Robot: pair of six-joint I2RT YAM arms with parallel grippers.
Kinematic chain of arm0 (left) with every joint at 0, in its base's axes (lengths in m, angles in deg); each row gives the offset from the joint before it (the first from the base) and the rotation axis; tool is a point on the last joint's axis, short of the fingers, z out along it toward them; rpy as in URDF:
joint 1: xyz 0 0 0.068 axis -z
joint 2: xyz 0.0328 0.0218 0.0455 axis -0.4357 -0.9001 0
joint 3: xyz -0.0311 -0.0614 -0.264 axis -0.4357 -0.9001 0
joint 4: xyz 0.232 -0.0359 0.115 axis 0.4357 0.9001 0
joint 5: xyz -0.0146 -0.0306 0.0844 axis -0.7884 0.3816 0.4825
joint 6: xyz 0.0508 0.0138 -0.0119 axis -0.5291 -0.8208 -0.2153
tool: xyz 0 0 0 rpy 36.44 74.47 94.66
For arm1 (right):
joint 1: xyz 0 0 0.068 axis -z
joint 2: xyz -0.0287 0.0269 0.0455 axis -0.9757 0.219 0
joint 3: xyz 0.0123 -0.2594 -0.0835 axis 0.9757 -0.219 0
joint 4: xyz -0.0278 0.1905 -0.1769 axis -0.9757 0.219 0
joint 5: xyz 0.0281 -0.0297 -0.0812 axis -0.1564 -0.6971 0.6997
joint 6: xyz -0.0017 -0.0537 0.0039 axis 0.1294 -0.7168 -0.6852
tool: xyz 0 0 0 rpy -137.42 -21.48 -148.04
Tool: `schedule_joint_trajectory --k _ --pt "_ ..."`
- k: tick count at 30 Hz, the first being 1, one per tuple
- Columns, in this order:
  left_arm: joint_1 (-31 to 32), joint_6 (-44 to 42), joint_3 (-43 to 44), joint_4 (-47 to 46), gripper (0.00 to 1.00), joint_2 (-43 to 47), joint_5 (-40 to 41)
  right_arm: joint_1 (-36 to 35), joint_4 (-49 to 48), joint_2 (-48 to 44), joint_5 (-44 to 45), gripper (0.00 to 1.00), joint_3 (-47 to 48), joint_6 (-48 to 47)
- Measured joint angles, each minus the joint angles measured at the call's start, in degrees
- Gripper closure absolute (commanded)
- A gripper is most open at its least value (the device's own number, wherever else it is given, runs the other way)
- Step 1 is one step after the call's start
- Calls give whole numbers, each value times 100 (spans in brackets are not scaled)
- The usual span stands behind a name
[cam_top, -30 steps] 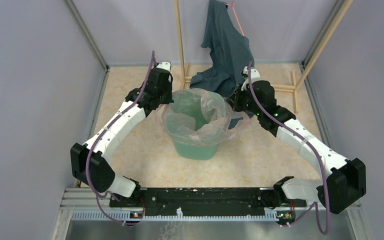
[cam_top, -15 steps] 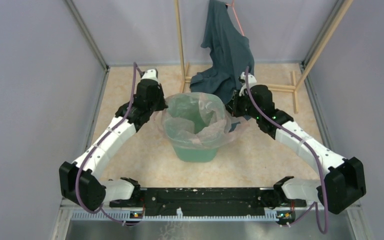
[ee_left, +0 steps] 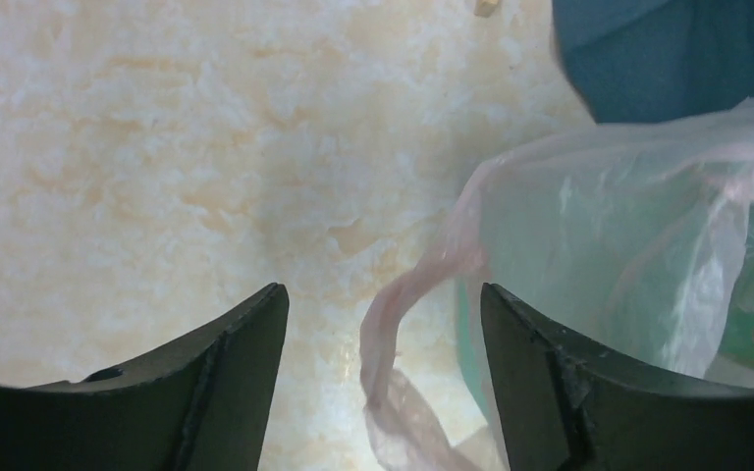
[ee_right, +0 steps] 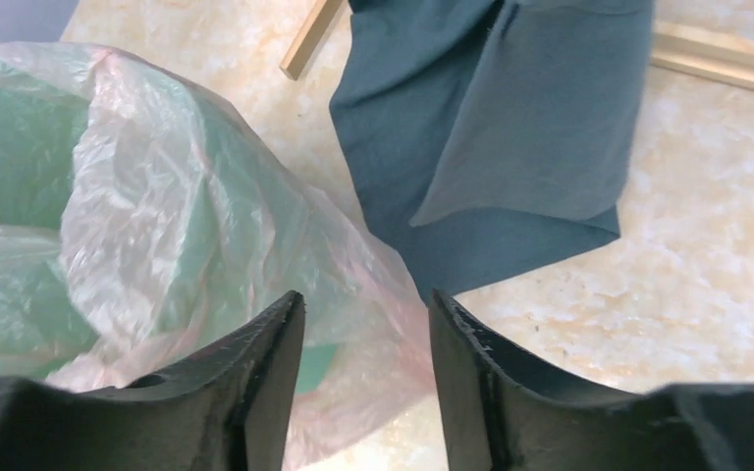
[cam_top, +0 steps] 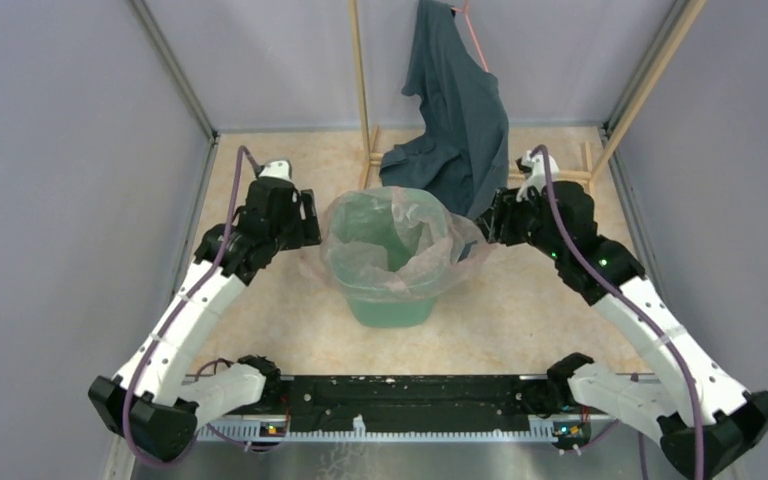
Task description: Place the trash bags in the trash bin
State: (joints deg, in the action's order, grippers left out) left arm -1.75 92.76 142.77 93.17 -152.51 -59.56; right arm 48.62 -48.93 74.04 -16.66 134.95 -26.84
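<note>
The mint-green trash bin stands mid-floor. The pale pink trash bag lines it, its film folded out over the rim. My left gripper is just left of the rim, open; in the left wrist view a loose pink bag handle hangs between the apart jaws of the left gripper, touching neither. My right gripper is just right of the rim, open; the right wrist view shows the right gripper over the bag's draped edge, not pinching it.
A dark teal-grey garment hangs from a wooden rack behind the bin, its hem on the floor close to my right gripper. Grey walls enclose the floor on the left, right and back.
Both grippers have opened and let go of the bag's rim. Both arms have drawn outward, away from the bin. The bag stays draped over the rim.
</note>
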Motion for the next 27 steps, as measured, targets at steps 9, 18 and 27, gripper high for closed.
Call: schedule_joint_trajectory --k 9,18,27 --pt "-2 407 -428 468 14 669 -227 4 201 -568 59 31 -352 -120" --pt "-4 914 -1895 -275 79 656 -857 4 -649 330 -229 87 -1451 39" --pt "-4 1423 -2815 -1073 96 501 -1412 4 -2107 684 -964 96 -2433 754"
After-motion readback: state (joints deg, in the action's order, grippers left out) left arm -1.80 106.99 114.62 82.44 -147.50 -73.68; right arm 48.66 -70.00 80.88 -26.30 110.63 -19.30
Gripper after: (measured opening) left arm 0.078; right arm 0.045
